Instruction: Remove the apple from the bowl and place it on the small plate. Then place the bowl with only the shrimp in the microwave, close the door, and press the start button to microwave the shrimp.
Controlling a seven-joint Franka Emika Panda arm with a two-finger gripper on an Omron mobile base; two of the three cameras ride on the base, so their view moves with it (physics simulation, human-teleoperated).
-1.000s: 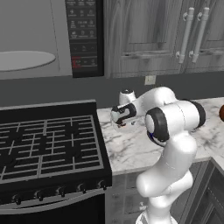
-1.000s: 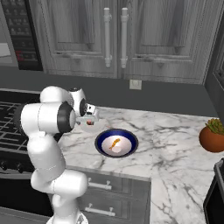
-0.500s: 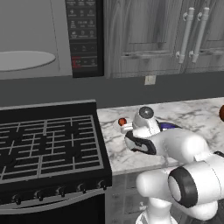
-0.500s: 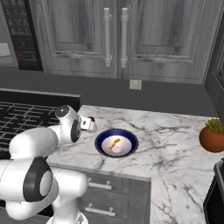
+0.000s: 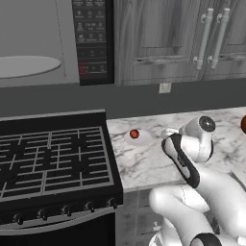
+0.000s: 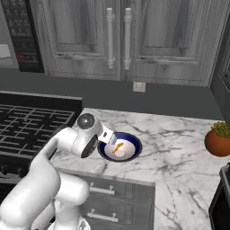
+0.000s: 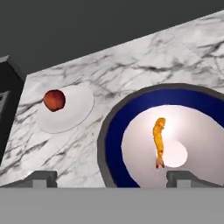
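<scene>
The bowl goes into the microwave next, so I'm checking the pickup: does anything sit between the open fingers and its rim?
Nothing visible does. The fingers straddle the near rim of the bowl, which holds only the shrimp; the apple lies aside on the small plate.

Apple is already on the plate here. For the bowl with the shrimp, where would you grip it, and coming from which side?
Grip the bowl by its dark blue rim, coming down from above on the near-left arc, one finger inside, one outside. It is shallow and wider than the open hand spans, so only the rim wall fits. The shrimp lies mid-bowl, and the small plate with the apple stands apart.
</scene>
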